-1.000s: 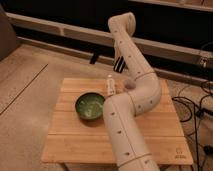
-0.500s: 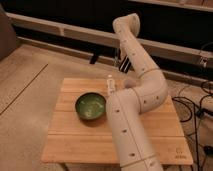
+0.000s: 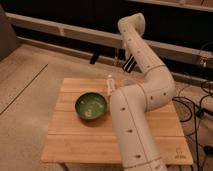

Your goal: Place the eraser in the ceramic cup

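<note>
Arm (image 3: 135,115) covers the right half of the table (image 3: 75,145). Green bowl (image 3: 91,105) sits centre-left. Gripper (image 3: 130,63) hangs past the far edge, 1 o'clock of the bowl; whether it grips anything, cannot tell. Eraser not visible, possibly behind the arm. Risk: a blind descent knocks the white tube (image 3: 109,83) over.

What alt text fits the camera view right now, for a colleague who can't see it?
A white robot arm rises from the foreground over a wooden table, its dark claw hanging above the table's far edge. A green bowl sits mid-table, with a small white tube upright behind it. No eraser is visible.
</note>
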Available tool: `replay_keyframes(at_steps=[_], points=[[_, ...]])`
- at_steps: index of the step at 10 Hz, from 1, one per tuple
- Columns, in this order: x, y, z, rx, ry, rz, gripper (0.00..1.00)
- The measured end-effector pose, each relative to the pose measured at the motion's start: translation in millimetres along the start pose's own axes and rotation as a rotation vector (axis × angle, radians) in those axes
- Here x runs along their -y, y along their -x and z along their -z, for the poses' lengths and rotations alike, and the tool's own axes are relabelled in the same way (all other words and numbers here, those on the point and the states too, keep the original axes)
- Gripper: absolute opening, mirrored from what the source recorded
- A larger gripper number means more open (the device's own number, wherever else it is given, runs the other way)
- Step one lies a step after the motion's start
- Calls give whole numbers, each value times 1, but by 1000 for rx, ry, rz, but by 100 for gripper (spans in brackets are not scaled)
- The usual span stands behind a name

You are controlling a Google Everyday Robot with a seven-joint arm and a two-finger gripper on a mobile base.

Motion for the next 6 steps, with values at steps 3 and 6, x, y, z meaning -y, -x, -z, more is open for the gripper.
replay_keyframes(at_steps=[3,6], points=[[-13,-13,0,-30,-27,83,0],[-12,-13,2,-32,-28,84,0]])
